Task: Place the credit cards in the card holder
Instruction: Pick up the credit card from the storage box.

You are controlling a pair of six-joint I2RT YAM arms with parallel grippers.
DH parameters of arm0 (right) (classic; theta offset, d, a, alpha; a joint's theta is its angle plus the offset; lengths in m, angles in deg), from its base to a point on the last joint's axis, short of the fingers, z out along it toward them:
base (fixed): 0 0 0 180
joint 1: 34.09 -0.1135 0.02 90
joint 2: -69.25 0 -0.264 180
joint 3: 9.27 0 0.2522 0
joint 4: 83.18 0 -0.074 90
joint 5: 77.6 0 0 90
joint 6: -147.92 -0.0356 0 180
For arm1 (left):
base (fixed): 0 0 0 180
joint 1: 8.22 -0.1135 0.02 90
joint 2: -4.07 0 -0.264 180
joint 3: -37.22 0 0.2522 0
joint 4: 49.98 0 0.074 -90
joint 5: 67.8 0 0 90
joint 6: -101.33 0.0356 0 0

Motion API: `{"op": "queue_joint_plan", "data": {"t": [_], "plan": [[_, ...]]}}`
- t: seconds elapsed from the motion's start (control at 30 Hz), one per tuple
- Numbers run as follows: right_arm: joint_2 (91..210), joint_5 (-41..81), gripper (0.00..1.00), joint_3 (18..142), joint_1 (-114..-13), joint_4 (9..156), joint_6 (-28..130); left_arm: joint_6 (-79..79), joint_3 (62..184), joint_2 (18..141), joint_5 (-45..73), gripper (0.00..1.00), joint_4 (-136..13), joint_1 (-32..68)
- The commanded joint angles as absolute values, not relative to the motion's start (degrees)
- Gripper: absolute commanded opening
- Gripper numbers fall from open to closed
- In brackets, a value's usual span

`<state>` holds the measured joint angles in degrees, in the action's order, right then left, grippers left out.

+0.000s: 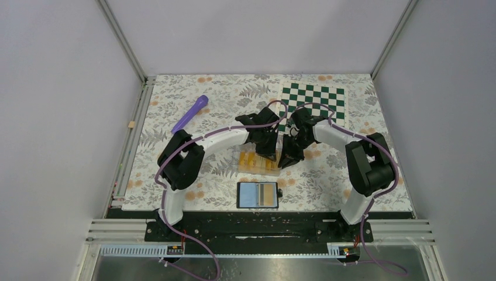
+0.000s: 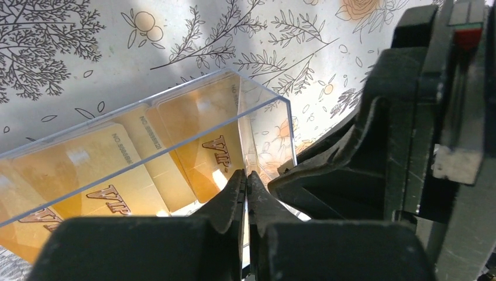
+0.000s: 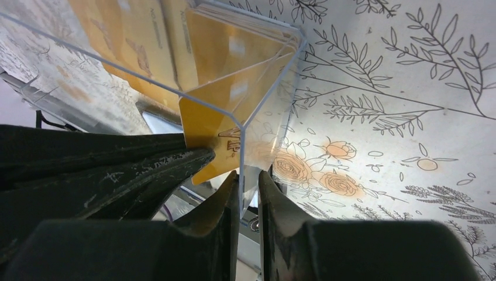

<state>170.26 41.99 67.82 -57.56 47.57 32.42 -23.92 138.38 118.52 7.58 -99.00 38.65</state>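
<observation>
Credit cards stood in the clear box on the floral table, near the card holder, which lay open and apart from it. The left gripper was pinched almost closed on one card poking out of the box. The right gripper clamped the box's wall, jaws a sliver apart.

The right fingers are holding the thin wall of the clear box between them. Orange credit cards are leaning inside the box, above the fingers. Just to the left, the left fingers are pinching one card's corner. The flowery tabletop is showing on the right.
</observation>
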Motion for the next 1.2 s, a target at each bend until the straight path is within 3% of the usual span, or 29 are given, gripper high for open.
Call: {"op": "queue_joint_plan", "data": {"t": [0.0, 0.33, 0.63, 0.83, 1.07, 1.17], "plan": [[164.26, 44.47, 0.20, 70.03, -57.67, 46.36, 33.61, -24.89, 137.64, 113.34, 6.54, 0.00, -95.24, 37.66], [155.15, 45.59, 0.50, 73.83, -55.89, 44.41, 32.36, -29.97, 130.42, 97.65, 9.25, 0.00, -88.77, 33.84], [146.05, 56.22, 0.73, 71.40, -51.40, 49.88, 28.73, -36.47, 117.15, 84.63, -0.71, 0.00, -75.72, 28.59], [144.73, 67.57, 0.75, 64.96, -49.30, 64.35, 19.90, -41.80, 111.86, 81.51, -11.23, 0.00, -63.38, 27.07], [146.37, 72.09, 0.69, 60.72, -49.38, 76.27, 11.27, -46.19, 109.59, 81.59, -15.00, 0.00, -55.48, 27.02], [146.22, 74.39, 0.61, 58.60, -49.41, 85.04, 5.28, -45.90, 109.76, 81.83, -14.94, 0.00, -56.08, 27.01]]}}
